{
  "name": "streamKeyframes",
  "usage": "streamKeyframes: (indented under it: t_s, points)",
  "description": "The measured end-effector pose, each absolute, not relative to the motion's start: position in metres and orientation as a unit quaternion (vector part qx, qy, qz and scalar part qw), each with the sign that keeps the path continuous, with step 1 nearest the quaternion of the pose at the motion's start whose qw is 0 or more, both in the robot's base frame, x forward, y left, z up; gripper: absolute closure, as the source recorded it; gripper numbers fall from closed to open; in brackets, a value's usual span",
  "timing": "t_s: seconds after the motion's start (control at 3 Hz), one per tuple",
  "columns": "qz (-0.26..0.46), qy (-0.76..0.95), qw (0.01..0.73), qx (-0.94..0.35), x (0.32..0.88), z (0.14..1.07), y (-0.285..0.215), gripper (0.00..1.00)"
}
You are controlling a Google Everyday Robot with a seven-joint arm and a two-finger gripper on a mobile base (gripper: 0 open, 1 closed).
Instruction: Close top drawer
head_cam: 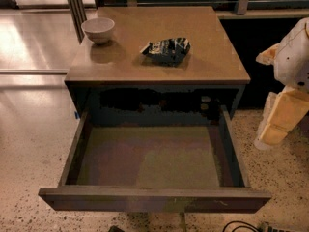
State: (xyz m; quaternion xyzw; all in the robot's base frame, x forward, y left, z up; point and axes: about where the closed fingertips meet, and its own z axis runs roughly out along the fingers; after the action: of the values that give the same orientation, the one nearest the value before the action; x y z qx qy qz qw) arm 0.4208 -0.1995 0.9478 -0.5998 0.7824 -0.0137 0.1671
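The top drawer (154, 199) is pulled far out of the brown cabinet (212, 57). Its flat dark front panel faces the bottom of the view and its grey-olive floor (149, 156) is bare. My gripper (280, 124) hangs on the white and yellow arm at the right edge, beside the drawer's right side wall and apart from it. It holds nothing that I can see.
A white bowl (99, 29) stands at the cabinet top's back left. A dark crumpled snack bag (166, 50) lies near the top's middle. The floor is speckled; a cable (241, 225) lies by the drawer's front right corner. Railings run behind the cabinet.
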Motion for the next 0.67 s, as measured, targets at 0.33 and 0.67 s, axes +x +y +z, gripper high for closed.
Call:
streamKeyframes:
  t_s: [0.33,0.67]
  points:
    - [0.02,0.782,0.164,-0.601,0.401,0.903,-0.171,0.0]
    - [0.025,0.783,0.154,-0.602,0.396,0.89,-0.17,0.19]
